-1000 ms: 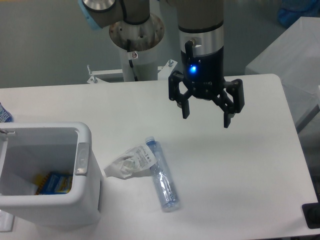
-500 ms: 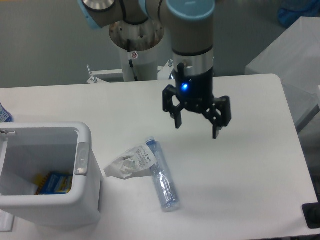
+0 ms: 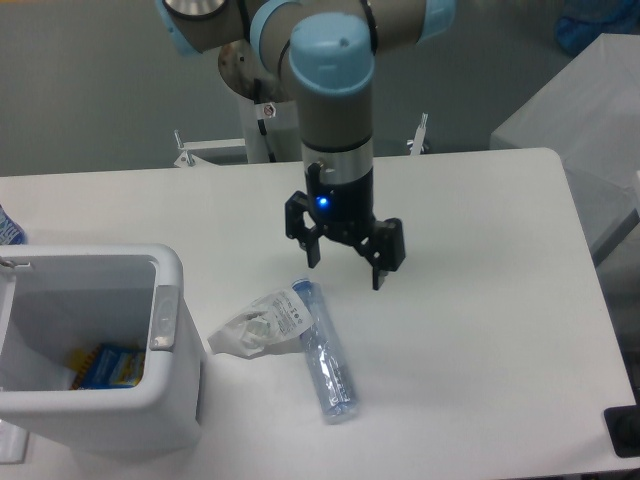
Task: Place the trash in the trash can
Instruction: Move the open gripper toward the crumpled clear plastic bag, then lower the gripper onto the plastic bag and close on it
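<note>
A crumpled whitish-clear plastic wrapper (image 3: 258,325) with a printed label lies on the white table, right of the trash can. A long crushed clear bottle (image 3: 323,350) with bluish ends lies against the wrapper's right side, running from upper left to lower right. The white rectangular trash can (image 3: 165,385) stands at the lower left, with a grey patch on its right rim. My gripper (image 3: 345,268) hangs open and empty above the table, just above and to the right of the bottle's upper end.
Inside the can lies a blue and yellow item (image 3: 108,365). The arm's base post (image 3: 272,90) stands behind the table's far edge. A blue-printed object (image 3: 8,228) shows at the left edge. A dark object (image 3: 624,430) sits at the table's lower right corner.
My gripper has moved left and down toward the bottle's upper end, staying open. The wrapper, bottle and can have not moved.
</note>
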Robot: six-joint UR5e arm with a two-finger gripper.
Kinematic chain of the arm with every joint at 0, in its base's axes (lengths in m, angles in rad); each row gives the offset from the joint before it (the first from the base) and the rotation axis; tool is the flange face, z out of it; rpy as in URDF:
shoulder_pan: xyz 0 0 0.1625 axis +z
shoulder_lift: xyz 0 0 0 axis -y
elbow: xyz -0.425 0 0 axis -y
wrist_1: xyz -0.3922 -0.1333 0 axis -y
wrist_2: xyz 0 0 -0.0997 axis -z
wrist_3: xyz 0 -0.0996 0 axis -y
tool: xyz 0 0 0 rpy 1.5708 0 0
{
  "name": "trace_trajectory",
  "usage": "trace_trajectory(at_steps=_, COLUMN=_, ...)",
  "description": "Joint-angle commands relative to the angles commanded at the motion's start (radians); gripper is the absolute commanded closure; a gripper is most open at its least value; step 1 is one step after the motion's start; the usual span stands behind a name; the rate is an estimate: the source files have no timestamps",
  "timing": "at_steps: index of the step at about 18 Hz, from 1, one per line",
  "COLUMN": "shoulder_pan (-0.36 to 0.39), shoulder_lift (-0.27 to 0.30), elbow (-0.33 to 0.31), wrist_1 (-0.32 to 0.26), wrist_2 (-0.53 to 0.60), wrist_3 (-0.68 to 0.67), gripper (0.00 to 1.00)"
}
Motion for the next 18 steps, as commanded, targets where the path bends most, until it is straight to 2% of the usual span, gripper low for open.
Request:
trace_trajectory(at_steps=3, shoulder_pan=-0.005, shoulder_lift=-0.002, elbow=-0.034, wrist_1=-0.002, wrist_2=0.014, wrist_3=0.112, gripper=0.00)
trace_trajectory(at_steps=7, shoulder_pan=-0.040, shoulder_lift=-0.011, elbow=-0.115, wrist_1=0.009, wrist_2=0.057, wrist_3=0.267, gripper=0.00)
trace_trajectory(at_steps=15, shoulder_pan=-0.100, shoulder_lift=-0.084, elbow=-0.131, wrist_1=0.021, wrist_2=0.058, wrist_3=0.257, gripper=0.00)
trace_trajectory(at_steps=18, shoulder_pan=-0.132, shoulder_lift=-0.121, elbow=-0.134, wrist_1=0.037, wrist_2=0.057, wrist_3=0.194, gripper=0.00)
